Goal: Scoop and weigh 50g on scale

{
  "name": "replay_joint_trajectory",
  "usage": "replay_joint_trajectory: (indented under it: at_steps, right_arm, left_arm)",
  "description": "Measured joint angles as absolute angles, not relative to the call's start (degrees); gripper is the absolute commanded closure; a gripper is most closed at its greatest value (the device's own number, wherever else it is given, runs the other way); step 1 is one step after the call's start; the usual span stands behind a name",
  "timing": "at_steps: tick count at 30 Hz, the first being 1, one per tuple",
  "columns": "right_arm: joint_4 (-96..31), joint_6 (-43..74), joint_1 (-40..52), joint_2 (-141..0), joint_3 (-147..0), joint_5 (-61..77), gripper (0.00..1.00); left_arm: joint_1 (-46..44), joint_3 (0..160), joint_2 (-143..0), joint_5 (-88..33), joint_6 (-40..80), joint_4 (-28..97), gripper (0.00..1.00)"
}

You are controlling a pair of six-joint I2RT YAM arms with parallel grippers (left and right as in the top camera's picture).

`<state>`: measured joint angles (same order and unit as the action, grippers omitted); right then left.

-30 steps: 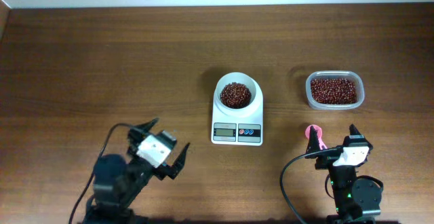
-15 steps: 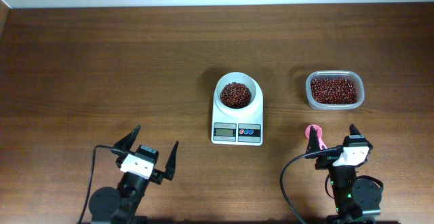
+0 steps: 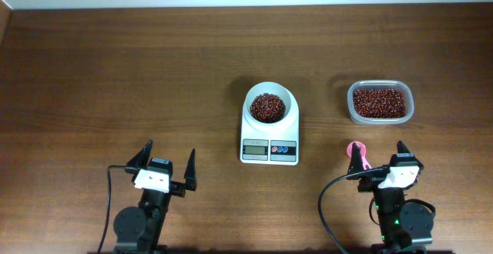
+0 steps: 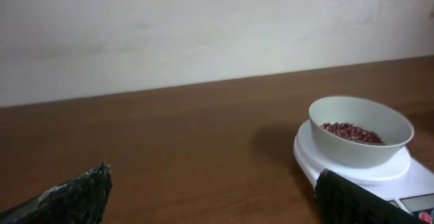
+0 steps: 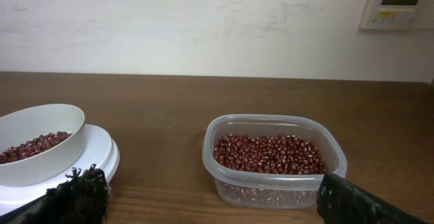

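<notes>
Beans (image 3: 267, 107) lie as a low dark red-brown heap in the white bowl (image 3: 269, 88) on top of the scale (image 3: 269, 151), which stands near the middle of the table (image 3: 115, 69) with its grey display and red and blue buttons facing the arms. To the right of the scale, well apart from it, a clear tub (image 3: 380, 85) holds a fuller layer of the same beans. A pink spoon (image 3: 357, 152) lies on the wood nearer the arms than the tub, overlapped in the overhead view by one finger of the right gripper (image 3: 381, 158); how far the finger is above it, and whether they touch, cannot be told. That gripper's jaws stand wide apart with nothing between them, and its wrist view looks across at the tub and the bowl's edge. The left gripper (image 3: 169, 158) sits to the near left of the scale, clear of it, jaws likewise spread wide and empty.
</notes>
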<state>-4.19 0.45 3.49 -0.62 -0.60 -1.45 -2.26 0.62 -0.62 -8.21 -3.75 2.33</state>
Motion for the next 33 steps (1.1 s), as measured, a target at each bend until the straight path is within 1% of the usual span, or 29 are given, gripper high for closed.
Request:
replay_joint_trajectory:
  at_steps: [5,33]
  right_arm:
    - [-4.2,0.4,3.5,-0.6,-0.6,-1.5,0.01]
    - [-4.2,0.4,3.5,-0.6,-0.6,-1.5,0.01]
  left_arm:
    - [-2.3,0.6,-0.6,-5.0,-3.6,4.1,0.01]
    - [-2.3,0.6,-0.6,-4.8,-3.6,4.1,0.01]
